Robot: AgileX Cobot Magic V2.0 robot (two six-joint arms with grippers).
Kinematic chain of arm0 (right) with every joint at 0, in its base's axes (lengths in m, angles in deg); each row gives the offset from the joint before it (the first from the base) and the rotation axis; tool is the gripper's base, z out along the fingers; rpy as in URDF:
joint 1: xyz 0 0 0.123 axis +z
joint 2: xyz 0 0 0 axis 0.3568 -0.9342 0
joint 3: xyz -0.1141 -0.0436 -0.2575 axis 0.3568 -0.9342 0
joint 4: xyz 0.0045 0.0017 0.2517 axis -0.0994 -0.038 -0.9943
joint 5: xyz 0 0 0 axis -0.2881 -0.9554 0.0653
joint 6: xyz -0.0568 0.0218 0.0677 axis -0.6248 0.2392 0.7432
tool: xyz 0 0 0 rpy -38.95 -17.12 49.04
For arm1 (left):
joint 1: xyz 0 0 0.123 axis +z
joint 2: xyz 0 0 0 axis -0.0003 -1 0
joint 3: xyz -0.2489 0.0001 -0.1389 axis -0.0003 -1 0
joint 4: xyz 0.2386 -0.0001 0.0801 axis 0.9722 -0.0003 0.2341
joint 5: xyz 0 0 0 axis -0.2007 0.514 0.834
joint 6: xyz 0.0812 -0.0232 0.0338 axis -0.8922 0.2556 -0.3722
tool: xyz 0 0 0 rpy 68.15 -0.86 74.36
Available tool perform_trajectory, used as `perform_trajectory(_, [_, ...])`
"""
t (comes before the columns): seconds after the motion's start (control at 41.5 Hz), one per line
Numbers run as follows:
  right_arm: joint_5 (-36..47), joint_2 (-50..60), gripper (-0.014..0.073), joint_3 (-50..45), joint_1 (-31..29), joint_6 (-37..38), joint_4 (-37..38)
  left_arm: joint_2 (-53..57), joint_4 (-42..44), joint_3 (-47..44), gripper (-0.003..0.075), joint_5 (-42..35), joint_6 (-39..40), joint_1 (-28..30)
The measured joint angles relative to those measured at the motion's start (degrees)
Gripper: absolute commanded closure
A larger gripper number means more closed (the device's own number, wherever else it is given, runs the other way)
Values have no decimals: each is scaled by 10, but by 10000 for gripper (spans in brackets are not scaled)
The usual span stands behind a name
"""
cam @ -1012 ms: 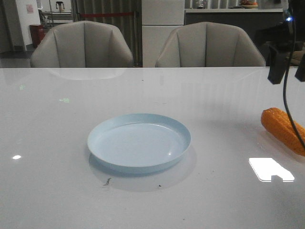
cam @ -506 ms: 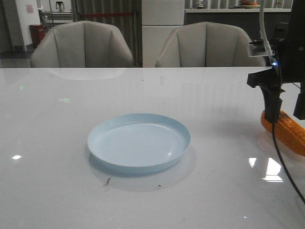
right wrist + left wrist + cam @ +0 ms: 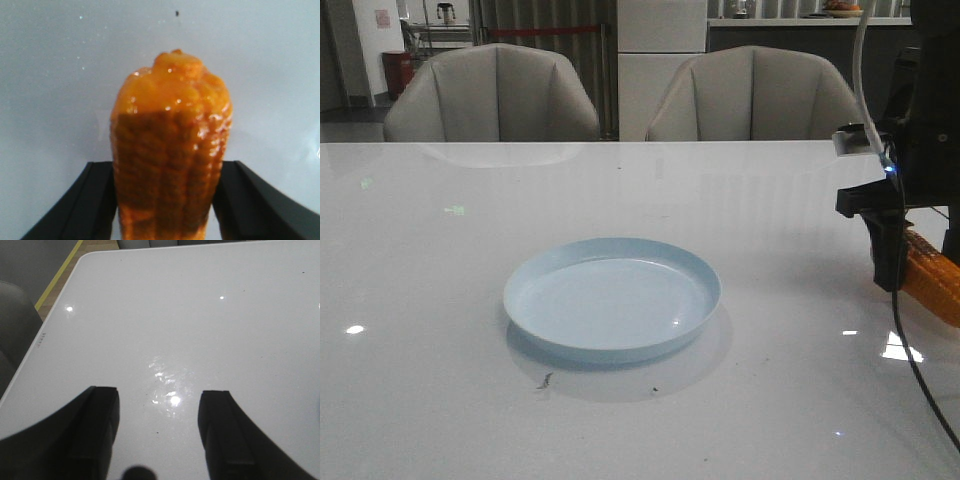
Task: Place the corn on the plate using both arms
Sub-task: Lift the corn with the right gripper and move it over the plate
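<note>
No legible text, labels, brands or numbers are found in any view. A small dark marking is seen near the surface (image 3: 150, 315) edge (image 3: 42, 339) in the left wrist view, too small and blurred to be read. A pinkish wall sign (image 3: 383, 17) is unreadable too.

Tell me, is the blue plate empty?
Yes, empty. The plate shows only bare blue inside; the corn lies off to the right by the right pincer.

Front view faces forward over table (image 3: 440, 400), right wrist close above corn (image 3: 170, 150)
</note>
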Motion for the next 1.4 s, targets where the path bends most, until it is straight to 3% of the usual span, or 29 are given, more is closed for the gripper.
perform_trajectory(0.241, [8, 0, 254, 1, 0, 0, 0, 0, 0, 0, 298, 0, 0, 0])
perform_trajectory(0.458, [5, 0, 256, 27, 1, -33, -3, 0, 0, 0, 298, 0, 0, 0])
perform_trajectory(0.65, [-29, 0, 256, 105, 19, -54, -32, 0, 0, 0, 298, 0, 0, 0])
perform_trajectory(0.963, [-70, 0, 256, 232, 126, -57, -45, 0, 0, 0, 298, 0, 0, 0])
perform_trajectory(1.397, [-73, -42, 256, 247, 272, -57, -58, 0, 0, 0, 298, -1, 0, 0])
